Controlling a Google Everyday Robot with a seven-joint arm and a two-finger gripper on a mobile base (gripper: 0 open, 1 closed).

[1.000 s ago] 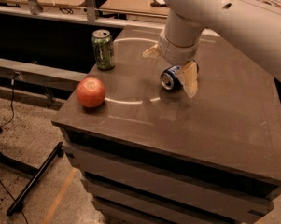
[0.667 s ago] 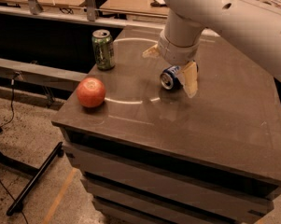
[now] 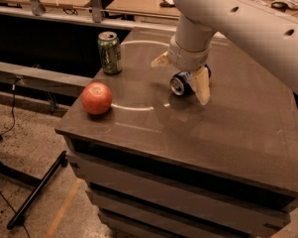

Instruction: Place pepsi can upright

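gripper (image 3: 182, 73) down at table (image 3: 227, 133), jaws spread wide apart, pepsi can (image 3: 179, 83) lying sideways between them, not clamped

On the dark table (image 3: 227, 133), a green can (image 3: 109, 52) stands upright, a red apple (image 3: 96, 97) near it, apart.

Dark brown tabletop (image 3: 227, 133): passage free front and right; obstacles are upright green drink can (image 3: 109, 52) back-left, red apple (image 3: 96, 97) left edge, white two-finger gripper (image 3: 180, 78) straddling lying dark blue pepsi can (image 3: 178, 85) centre.
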